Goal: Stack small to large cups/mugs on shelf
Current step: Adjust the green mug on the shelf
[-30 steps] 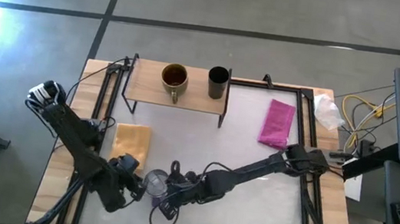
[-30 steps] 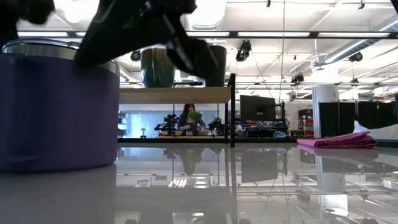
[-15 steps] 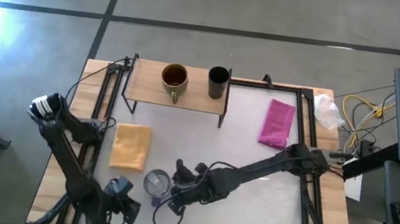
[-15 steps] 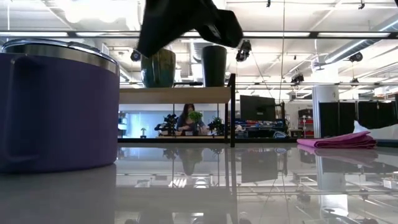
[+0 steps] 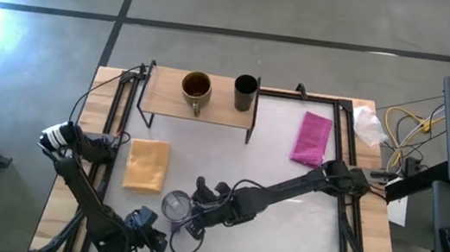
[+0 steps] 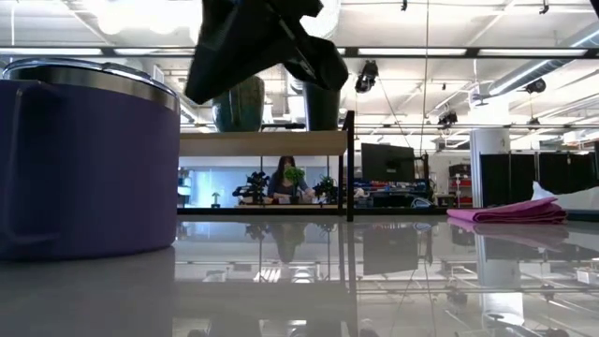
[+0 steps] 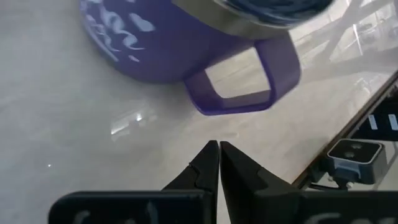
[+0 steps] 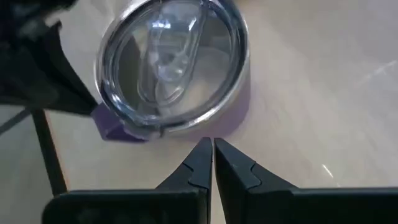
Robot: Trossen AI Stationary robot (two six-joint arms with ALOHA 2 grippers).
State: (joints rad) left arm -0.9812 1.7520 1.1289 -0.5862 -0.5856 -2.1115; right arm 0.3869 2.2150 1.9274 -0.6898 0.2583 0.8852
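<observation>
The purple mug (image 5: 175,206) with its silvery clear lid (image 8: 171,62) stands upright on the white table, near the front. Its handle (image 7: 239,87) points toward my left gripper (image 7: 217,146). That gripper is shut and empty and sits back by the near edge (image 5: 156,240). My right gripper (image 8: 208,144) is shut and hovers just right of the mug (image 5: 188,219), above the table (image 6: 257,47). The olive-brown mug (image 5: 196,87) and the black cup (image 5: 245,92) stand side by side on the wooden shelf (image 5: 163,100) at the far side.
A yellow-tan pad (image 5: 148,164) lies left of centre, between the shelf and the purple mug. A pink cloth (image 5: 312,137) lies at the far right. A small camera (image 7: 348,155) sits at the table's near edge. Bare white table lies between the mug and the shelf.
My left gripper has drawn back from the purple mug toward the table's near edge. My right gripper has stayed beside the mug, shifting slightly toward the shelf. The mug has kept its place, upright.
</observation>
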